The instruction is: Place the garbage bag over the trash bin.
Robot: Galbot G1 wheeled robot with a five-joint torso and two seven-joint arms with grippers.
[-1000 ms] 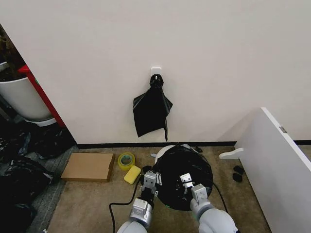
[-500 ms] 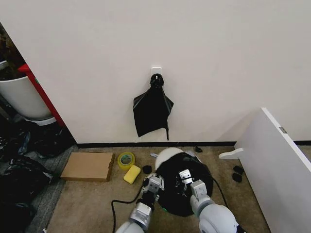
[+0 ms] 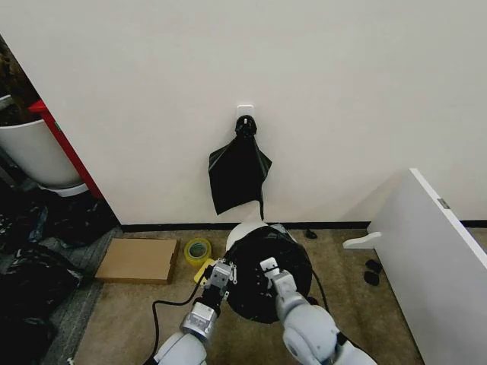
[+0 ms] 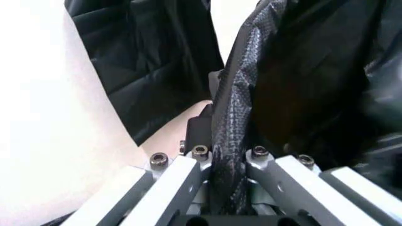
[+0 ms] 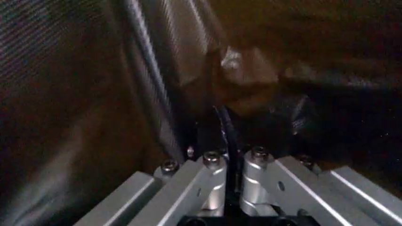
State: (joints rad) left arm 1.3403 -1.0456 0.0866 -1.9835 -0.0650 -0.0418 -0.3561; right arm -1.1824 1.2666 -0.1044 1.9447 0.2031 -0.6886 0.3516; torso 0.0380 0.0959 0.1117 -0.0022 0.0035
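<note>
The garbage bag point(image 3: 268, 274), thin, limp and slippery film draped over the trash bin point(image 3: 245, 232), is best pinched at its hem, where the left gripper point(image 3: 222, 275) and right gripper point(image 3: 269, 268) jaws clamp gathered folds.

The head view is evenly and softly lit; the plain pale wall point(image 3: 342, 91) is bright without glare, and the black bags bunched at a white hook point(image 3: 238, 176) cast only a faint shadow. The left edge falls dim. In the left wrist view the wall washes out to near white, while the thin glossy black plastic garbage bag point(image 4: 234, 113) shows sharp weave close up and soft blur farther off. The right wrist view is dark, brownish and smeared.
</note>
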